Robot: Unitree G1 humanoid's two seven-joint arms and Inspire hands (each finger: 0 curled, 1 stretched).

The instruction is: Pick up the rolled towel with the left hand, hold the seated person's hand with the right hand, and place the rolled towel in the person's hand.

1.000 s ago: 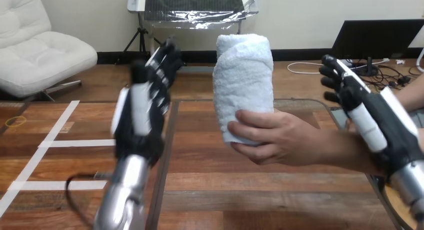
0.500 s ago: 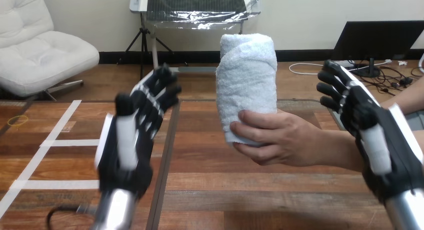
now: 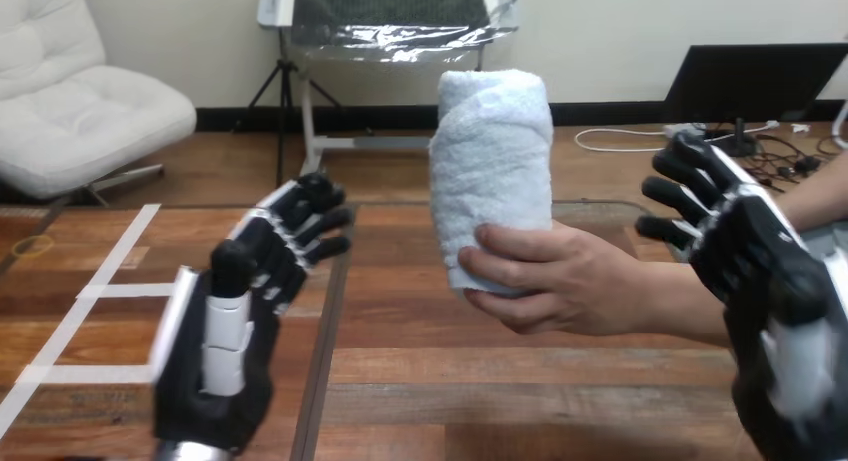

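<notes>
Head view: saw the rolled towel [image 3: 492, 161] upright above centre, clasped low by the person's hand [image 3: 560, 281]. Found the left hand [image 3: 235, 341] at 8 o'clock, fingers partly curled, empty; the right hand [image 3: 772, 276] at 4 o'clock, fingers splayed, gripping nothing.

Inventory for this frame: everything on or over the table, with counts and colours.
rolled terry towel: one, white, upright over the table's middle, gripped at its lower end.
wooden table: one, brown, across the lower view.
tape strips: several, white, flat on the wood at left.
small ring: one, yellow, far left.
person's hand: one, from the right, curled round the towel.
left hand: one, black and white, open, apart from the towel.
right hand: one, black and white, open, beside the person's forearm.
</notes>
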